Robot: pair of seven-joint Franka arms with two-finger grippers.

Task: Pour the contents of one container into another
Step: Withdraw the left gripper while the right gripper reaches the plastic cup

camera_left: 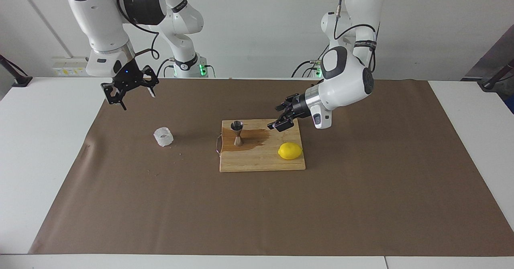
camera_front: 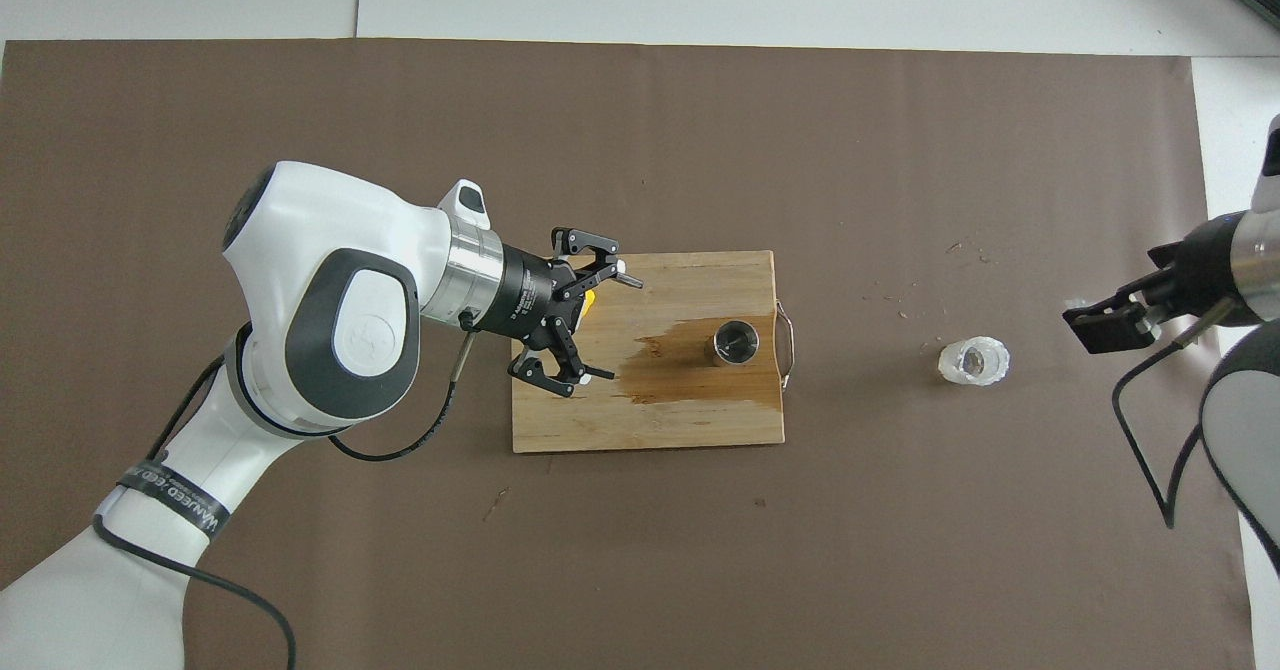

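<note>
Facing view: my left gripper (camera_left: pixel 280 118) hangs over the cutting board (camera_left: pixel 257 162), at the lemon's end, jaws spread and holding nothing. The jigger (camera_left: pixel 237 133) stands upright on the board toward the right arm's end, free of any grip, a dark wet stain (camera_left: pixel 257 139) spreading from its foot; I read that as spilled liquid. The lemon (camera_left: pixel 290 151) sits on the board's other end, farther from the robots than the left gripper's spot. The cup (camera_left: pixel 163 136) stands upright on the brown mat (camera_left: pixel 361 204), well apart from the board, toward the right arm's end. My right gripper (camera_left: pixel 130 91) hovers above the mat, over a spot near the cup, on the side away from the board, jaws spread, empty

Overhead view: left gripper (camera_front: pixel 590 325) shows wide-open fingers over the board's (camera_front: pixel 650 430) end, lemon (camera_front: pixel 588 300) mostly hidden under it. Jigger's (camera_front: pixel 737 341) mouth faces up inside the stain (camera_front: pixel 680 375). Cup (camera_front: pixel 973 361) is beside the right gripper (camera_front: pixel 1110 320), not touched; I judge the jigger is set where a pour can reach it
</note>
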